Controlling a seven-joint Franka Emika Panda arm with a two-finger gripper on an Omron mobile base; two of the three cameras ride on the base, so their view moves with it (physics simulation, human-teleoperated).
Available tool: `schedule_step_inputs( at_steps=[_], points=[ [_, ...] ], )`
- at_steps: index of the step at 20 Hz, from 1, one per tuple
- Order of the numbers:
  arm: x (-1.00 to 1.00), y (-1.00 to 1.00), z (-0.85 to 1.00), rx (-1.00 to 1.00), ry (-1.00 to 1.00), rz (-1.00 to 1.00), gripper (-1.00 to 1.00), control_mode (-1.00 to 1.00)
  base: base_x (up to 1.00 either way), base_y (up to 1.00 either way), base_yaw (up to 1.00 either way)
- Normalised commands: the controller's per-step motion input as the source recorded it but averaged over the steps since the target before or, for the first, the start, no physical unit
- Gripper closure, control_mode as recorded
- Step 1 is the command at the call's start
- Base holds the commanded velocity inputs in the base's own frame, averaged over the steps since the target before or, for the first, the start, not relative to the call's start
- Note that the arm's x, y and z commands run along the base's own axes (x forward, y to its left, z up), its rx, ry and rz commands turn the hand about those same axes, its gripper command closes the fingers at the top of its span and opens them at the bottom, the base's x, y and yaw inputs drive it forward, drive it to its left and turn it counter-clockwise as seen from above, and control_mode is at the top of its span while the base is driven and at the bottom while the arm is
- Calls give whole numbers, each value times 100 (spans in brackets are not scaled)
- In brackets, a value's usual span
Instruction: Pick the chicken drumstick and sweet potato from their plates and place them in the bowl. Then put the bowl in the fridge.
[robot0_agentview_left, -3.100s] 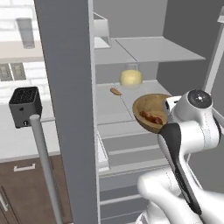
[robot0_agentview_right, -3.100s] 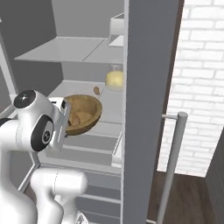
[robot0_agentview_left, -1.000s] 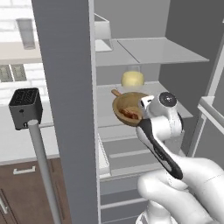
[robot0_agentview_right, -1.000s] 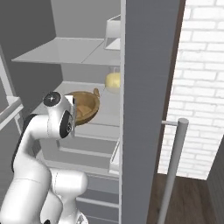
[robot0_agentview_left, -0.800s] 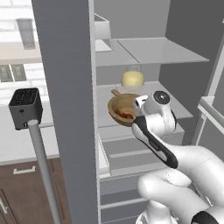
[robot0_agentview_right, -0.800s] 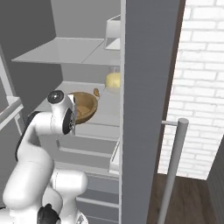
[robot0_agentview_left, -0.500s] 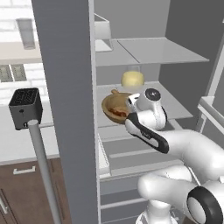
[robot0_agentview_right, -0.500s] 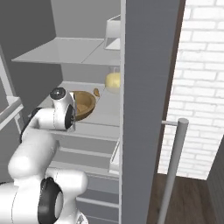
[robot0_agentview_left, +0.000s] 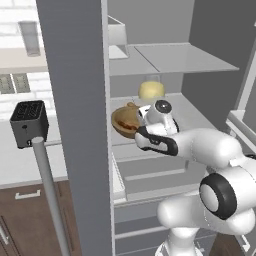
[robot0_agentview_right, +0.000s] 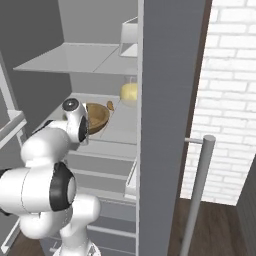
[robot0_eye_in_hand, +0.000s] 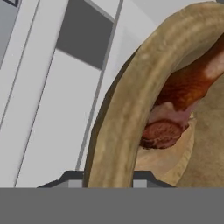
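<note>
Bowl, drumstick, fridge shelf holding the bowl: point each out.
bowl (robot0_eye_in_hand: 127, 109), hand view, on its thick wooden rim.
chicken drumstick (robot0_eye_in_hand: 183, 89), hand view, on the reddish-brown meat inside the bowl.
fridge shelf (robot0_agentview_right: 120, 131), right base view, on the bare shelf surface right of the bowl.

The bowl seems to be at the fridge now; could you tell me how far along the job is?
Done: the drumstick lies in the bowl. In hand: the gripper is shut on the bowl's rim, holding it over the fridge shelf. Left: set it down and let go. I cannot make out the sweet potato.
</note>
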Motion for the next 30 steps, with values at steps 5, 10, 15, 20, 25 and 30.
schedule_step_inputs(
  at_steps=[5,10,15,20,25,30],
  points=[
    [48,19,-16,0,1,0,100,-100,0,0,0],
    [42,19,-23,0,0,0,100,-100,0,0,0],
    [11,8,-39,6,-2,1,-100,-100,0,0,0],
    [0,0,-10,2,-5,0,-100,-100,0,0,0],
    [-10,0,0,0,0,0,-100,-100,0,0,0],
    [-31,-12,0,0,0,0,-100,-100,0,0,0]
  ],
)
